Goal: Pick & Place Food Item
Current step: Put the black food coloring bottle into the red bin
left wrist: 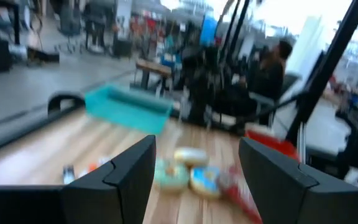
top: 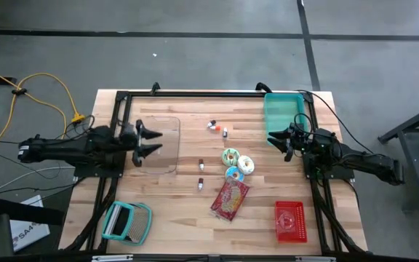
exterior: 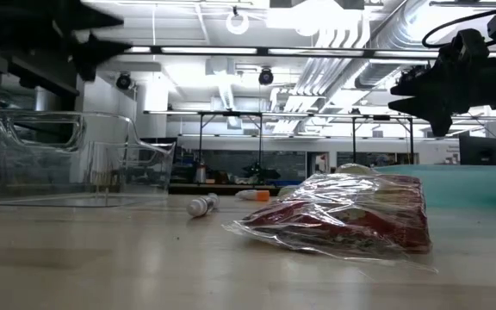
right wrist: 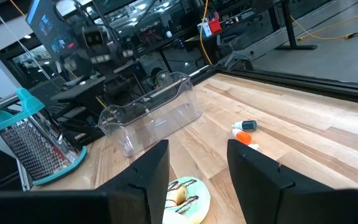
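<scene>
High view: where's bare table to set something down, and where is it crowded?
Free: the wood between the clear bin and the small bottles, and the front strip between the grater and the snack bag. Crowded: centre-right, where donuts and bag cluster beside the teal tray.

Three iced donuts (top: 237, 164) cluster at centre frame; just below, a clear bagged red snack (top: 230, 199) lies flat.

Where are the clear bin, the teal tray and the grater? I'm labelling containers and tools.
clear bin (top: 160, 144), high view, on its floor.
teal tray (top: 283, 115), high view, on its bare floor.
grater (top: 127, 223), high view, on its metal face.
</scene>
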Tool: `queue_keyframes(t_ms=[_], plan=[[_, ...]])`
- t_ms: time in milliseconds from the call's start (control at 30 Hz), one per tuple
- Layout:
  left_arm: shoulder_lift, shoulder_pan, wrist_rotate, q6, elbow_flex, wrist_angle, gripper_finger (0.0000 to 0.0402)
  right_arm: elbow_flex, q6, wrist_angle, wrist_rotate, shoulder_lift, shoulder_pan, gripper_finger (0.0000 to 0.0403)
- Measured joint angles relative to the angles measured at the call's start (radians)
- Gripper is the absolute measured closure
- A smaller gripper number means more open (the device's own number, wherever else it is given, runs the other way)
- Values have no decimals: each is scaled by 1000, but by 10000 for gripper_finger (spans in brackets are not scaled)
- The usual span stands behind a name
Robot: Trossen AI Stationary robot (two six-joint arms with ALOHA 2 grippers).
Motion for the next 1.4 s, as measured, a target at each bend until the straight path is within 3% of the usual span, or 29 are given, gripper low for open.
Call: queue_keyframes(t_ms=[300,633,833,1400], plan=[[0,47,0,20,163,-46,176,0,0,1,0,0,0,252],[54,49,0,20,186,-92,176,0,0,2,0,0,0,252],[243,49,1,20,251,-100,176,0,0,2,1,0,0,252],[937,51,108,75,607,-98,176,0,0,2,3,0,0,252]])
